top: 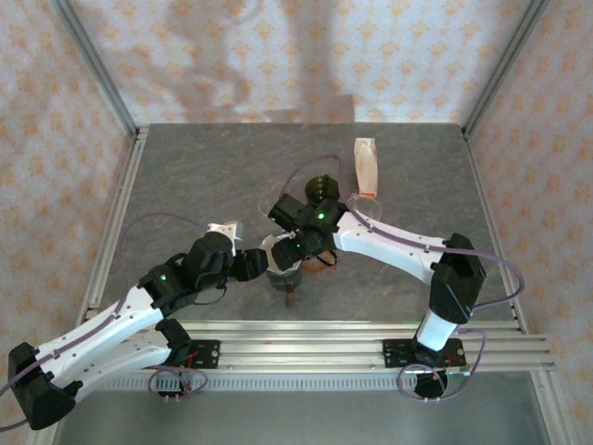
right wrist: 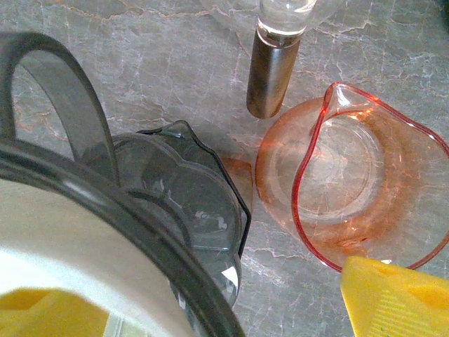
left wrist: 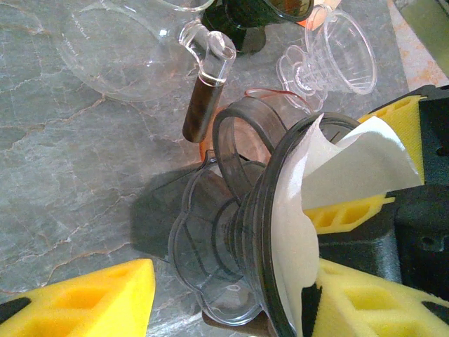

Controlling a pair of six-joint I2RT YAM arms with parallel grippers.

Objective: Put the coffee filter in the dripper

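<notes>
The smoky grey dripper (top: 285, 275) is mid-table between both grippers. In the left wrist view the dripper (left wrist: 224, 239) has its base to the left and its rim to the right. The white coffee filter (left wrist: 351, 168) lines its inside, with one flap sticking out past the rim. My left gripper (left wrist: 235, 281) flanks it. One finger lies against the rim and filter, and the other stands a narrow gap off the base. My right gripper (right wrist: 217, 309) is open and straddles the wall of the dripper (right wrist: 182, 203). One finger is inside the filter (right wrist: 70, 246) and the other well outside.
An orange glass cup (right wrist: 351, 189) stands right beside the dripper. A glass carafe with a brown handle (left wrist: 203, 105) lies close by, and a clear dripper (left wrist: 337, 53) stands further off. A dark green piece (top: 320, 185) and a white-red packet (top: 366, 165) sit behind.
</notes>
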